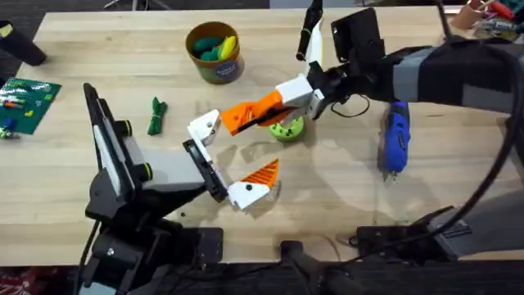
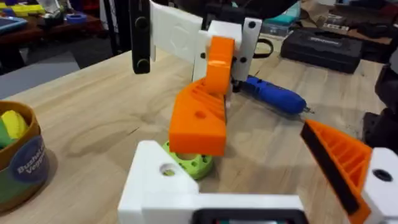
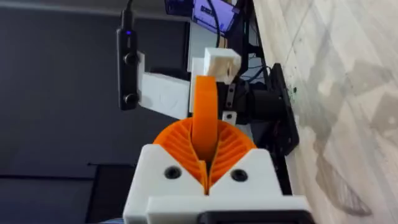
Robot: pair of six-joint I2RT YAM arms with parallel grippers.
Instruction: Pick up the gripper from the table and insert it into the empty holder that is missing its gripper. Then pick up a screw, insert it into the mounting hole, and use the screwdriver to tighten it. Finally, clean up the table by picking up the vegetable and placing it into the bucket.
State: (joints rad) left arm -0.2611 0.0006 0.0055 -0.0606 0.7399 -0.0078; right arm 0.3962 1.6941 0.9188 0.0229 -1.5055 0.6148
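Orange gripper (image 1: 255,112) (white base), blue screwdriver (image 1: 397,135), green vegetable (image 1: 156,115).

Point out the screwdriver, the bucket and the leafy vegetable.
screwdriver (image 1: 396,138), overhead view, middle of its blue body
bucket (image 1: 216,68), overhead view, its labelled front wall
vegetable (image 1: 156,116), overhead view, middle of the dark green bundle

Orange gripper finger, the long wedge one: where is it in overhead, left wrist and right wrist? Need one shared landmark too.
Overhead: the gripper is mid-table, held by the right gripper, its tip by the holder.
Left wrist: centre of the picture, hanging above the lime green disc.
Right wrist: seen end-on, clamped between the right gripper's orange pads.
Shared landmark: the gripper's white block base.
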